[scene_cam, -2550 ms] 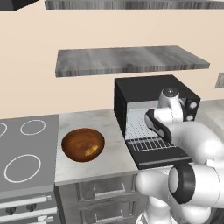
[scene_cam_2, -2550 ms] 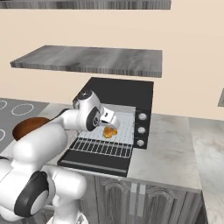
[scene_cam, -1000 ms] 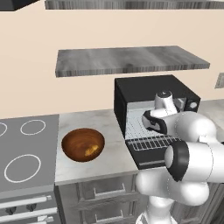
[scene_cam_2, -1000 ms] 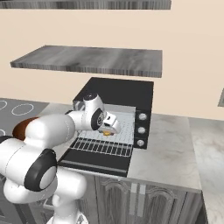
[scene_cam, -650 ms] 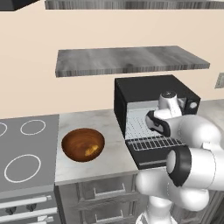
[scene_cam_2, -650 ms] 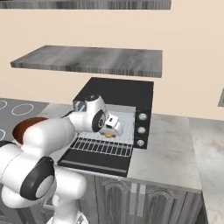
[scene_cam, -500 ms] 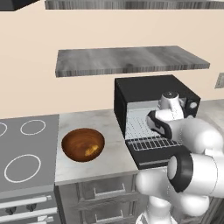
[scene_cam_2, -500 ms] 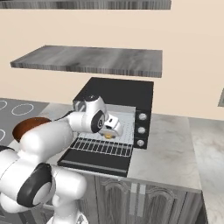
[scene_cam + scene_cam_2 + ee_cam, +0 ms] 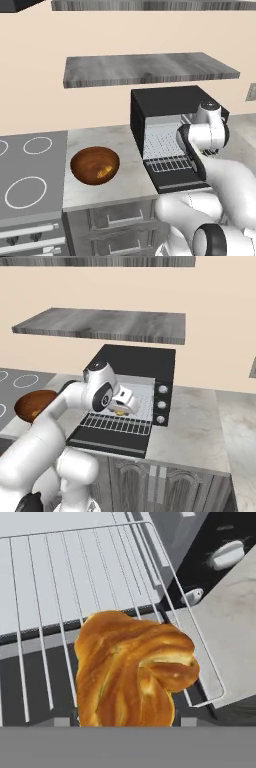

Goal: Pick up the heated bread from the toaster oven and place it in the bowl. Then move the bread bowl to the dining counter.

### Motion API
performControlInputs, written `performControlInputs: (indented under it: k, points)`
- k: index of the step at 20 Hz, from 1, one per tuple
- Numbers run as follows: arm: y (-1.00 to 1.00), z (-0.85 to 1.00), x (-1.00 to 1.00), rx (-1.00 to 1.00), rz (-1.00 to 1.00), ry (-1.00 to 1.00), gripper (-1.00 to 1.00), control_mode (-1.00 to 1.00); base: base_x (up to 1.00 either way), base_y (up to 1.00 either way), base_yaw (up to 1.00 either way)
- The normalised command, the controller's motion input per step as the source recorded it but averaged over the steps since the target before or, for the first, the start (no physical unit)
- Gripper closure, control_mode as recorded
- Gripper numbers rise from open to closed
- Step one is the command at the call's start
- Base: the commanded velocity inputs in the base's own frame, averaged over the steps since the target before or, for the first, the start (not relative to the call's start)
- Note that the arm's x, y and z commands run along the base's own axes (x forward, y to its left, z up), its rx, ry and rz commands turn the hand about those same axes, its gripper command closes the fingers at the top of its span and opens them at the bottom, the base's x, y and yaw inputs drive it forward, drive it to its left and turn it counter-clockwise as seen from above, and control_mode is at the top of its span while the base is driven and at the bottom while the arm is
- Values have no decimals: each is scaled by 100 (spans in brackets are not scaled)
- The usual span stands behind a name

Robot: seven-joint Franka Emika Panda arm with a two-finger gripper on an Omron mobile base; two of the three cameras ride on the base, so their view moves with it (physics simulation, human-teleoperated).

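While I scan across from the left in the left base view, I see the stove top (image 9: 30,170) with its ring outlines at the left edge, then the bowl (image 9: 94,165) sitting on the marbled worktop (image 9: 112,137) just beside the stove, nearer the worktop's front edge than its back, with a small yellow-orange morsel (image 9: 104,172) lying inside it. Further right stands the toaster oven (image 9: 170,107), black and boxy, toward the back of the same worktop, its drop-down door (image 9: 172,177) lowered flat over the front edge and its wire rack (image 9: 167,164) drawn out above the door. My arm reaches into the oven mouth from the right. In the right base view the gripper (image 9: 121,411) is down at the rack, right at the front of the oven opening, and a spot of golden-orange, the heated bread (image 9: 120,412), shows at its tip. Through the hand view the heated bread (image 9: 132,672) sits very close under the camera, a twisted golden bun with browned folds, resting on the wire rack (image 9: 75,587) near its front right corner as that view frames it, with the oven's knobs (image 9: 226,554) beyond it on the right. I cannot tell from these views whether the jaws are clamped on the bun or merely standing around it.
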Motion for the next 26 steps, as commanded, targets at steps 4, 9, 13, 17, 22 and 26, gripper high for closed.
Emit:
performControlInputs:
  k: [4,9,13,17,22,26]
  points:
    - [0,64,-77,0,14,-16,100,-100,0,0,0]
    - [27,59,-79,1,27,-4,100,-100,0,0,0]
    - [78,54,-75,0,25,0,100,-100,0,0,0]
    - [100,43,-55,0,18,0,100,-100,0,0,0]
    - [100,39,-22,0,12,0,100,-100,0,0,0]
    - [100,13,-10,-2,13,0,100,-100,0,0,0]
